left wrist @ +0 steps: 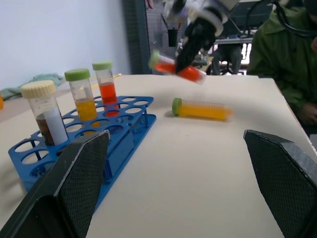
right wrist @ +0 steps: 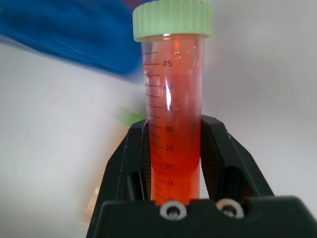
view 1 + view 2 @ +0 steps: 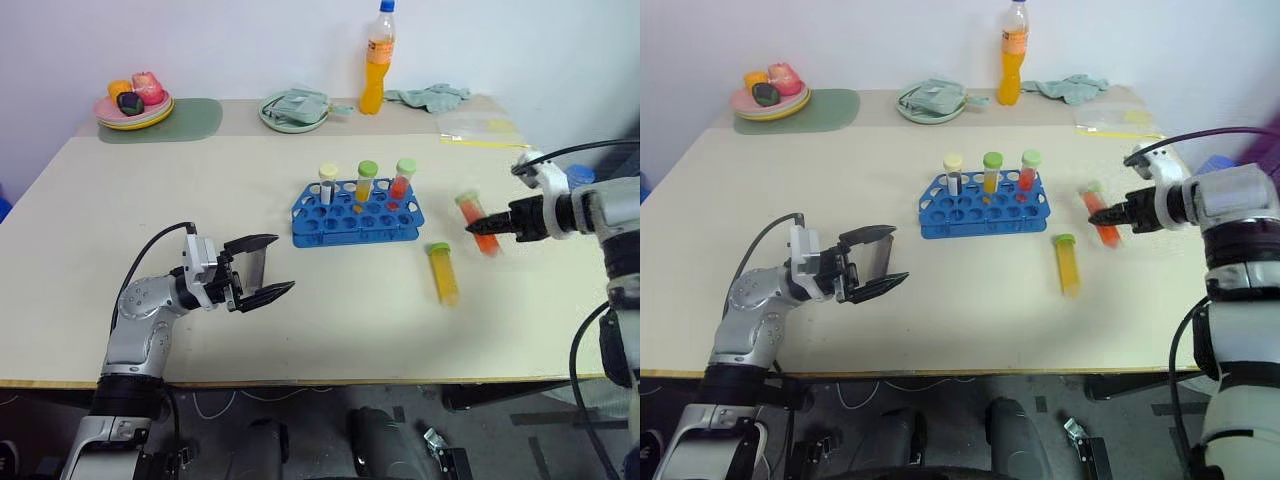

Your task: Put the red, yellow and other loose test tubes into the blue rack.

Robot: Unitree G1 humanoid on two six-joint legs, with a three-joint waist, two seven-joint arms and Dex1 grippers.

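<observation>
- The left gripper (image 3: 262, 268) is nearest the camera, low over the near-left part of the table (image 3: 150, 220), its two black fingers spread wide with nothing between them, pointing toward the blue rack (image 3: 356, 212).
- The right gripper (image 3: 478, 224) hangs above the table to the right of the rack, its fingers pinched on a red test tube (image 3: 477, 221) with a light green cap; the tube is off the table surface and tilted.
- A yellow test tube (image 3: 442, 272) with a green cap lies flat on the table, near the rack's front right corner and apart from it.
- Three capped tubes stand upright in the rack's back row: a cream-capped tube (image 3: 328, 184), a yellow-filled one (image 3: 366, 182) and a red-filled one (image 3: 402, 180).
- An orange drink bottle (image 3: 376, 58) stands at the far edge.
</observation>
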